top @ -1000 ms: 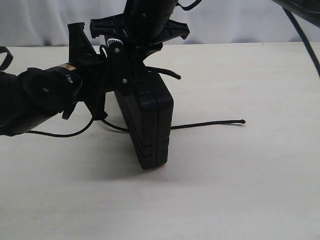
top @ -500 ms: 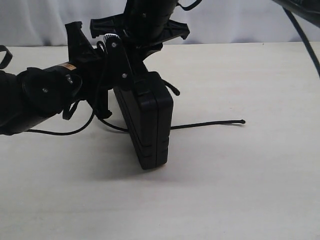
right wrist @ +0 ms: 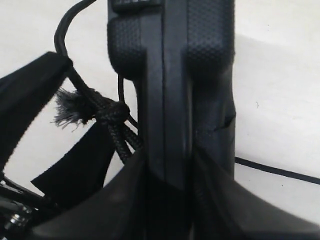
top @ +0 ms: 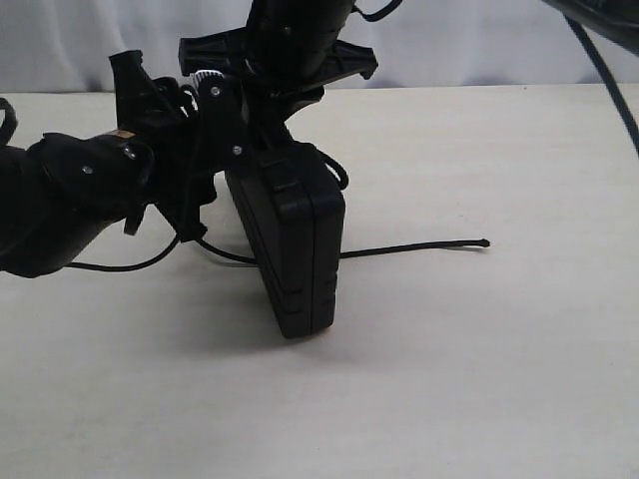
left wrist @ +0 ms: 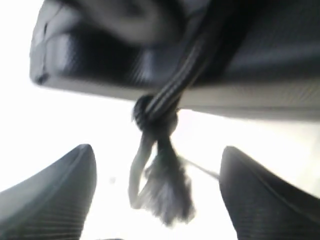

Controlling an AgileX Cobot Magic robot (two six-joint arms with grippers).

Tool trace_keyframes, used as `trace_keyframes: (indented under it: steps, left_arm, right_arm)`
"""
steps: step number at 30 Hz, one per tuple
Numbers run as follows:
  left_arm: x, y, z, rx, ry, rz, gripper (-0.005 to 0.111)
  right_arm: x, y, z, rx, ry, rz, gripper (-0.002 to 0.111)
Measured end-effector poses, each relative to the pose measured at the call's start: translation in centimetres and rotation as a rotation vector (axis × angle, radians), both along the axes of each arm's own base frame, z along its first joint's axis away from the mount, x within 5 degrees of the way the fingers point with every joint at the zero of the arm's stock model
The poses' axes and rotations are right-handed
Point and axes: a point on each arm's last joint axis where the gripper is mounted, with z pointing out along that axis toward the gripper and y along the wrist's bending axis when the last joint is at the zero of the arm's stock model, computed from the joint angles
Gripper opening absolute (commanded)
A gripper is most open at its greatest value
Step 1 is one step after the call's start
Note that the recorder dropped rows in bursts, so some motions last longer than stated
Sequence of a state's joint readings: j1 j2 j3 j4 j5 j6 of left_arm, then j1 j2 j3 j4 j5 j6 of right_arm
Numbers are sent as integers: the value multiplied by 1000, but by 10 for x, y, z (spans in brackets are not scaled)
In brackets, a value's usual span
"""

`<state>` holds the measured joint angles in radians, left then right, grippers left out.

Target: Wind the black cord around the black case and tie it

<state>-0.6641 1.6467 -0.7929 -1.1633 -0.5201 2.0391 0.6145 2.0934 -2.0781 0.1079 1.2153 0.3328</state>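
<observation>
The black case (top: 300,249) stands on edge on the table. My right gripper (top: 265,150) comes down from above and is shut on its upper edge; the right wrist view shows the jaws clamping the case (right wrist: 170,75) from both sides. The black cord (top: 419,246) runs along the table behind the case and ends at the right. Its knot (right wrist: 112,112) and frayed tuft (right wrist: 67,112) hang by the case's top corner. My left gripper (top: 185,140) is open beside that corner. In the left wrist view the knot (left wrist: 155,120) dangles free between the spread fingers (left wrist: 65,195).
The pale table (top: 479,379) stretches to the front and right of the case. A white curtain (top: 479,40) hangs behind the table. The bulky left arm (top: 60,210) lies low at the left, over part of the cord.
The left gripper's jaws have spread wide and let go of the cord's knotted end. The left arm shifted slightly left. The case and right gripper have stayed put.
</observation>
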Motion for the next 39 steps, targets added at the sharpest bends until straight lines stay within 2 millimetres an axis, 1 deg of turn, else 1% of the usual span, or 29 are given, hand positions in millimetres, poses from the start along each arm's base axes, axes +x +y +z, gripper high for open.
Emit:
trace_keyframes:
  steps: [13,19,24,29,30,36,39]
  left_arm:
    - [3,8,3,57,-47,75,66]
    - [0,9,5,45,-43,69,66]
    - [-6,12,17,15,-61,62,66]
    - [-12,18,48,-76,-128,77,66]
    - [-13,18,51,-88,-135,78,66]
    - [-15,16,51,-110,-107,61,66]
    - [-14,20,52,-110,-111,101,66]
  right_arm:
    - [1,1,0,18,2,-12,4]
    - [0,2,0,18,3,-13,4]
    - [0,4,1,52,6,-23,4]
    - [2,4,0,38,-4,-17,4]
    - [1,4,0,33,1,-15,4]
    - [1,3,-1,27,5,-12,4]
    - [1,3,-1,27,5,-12,4]
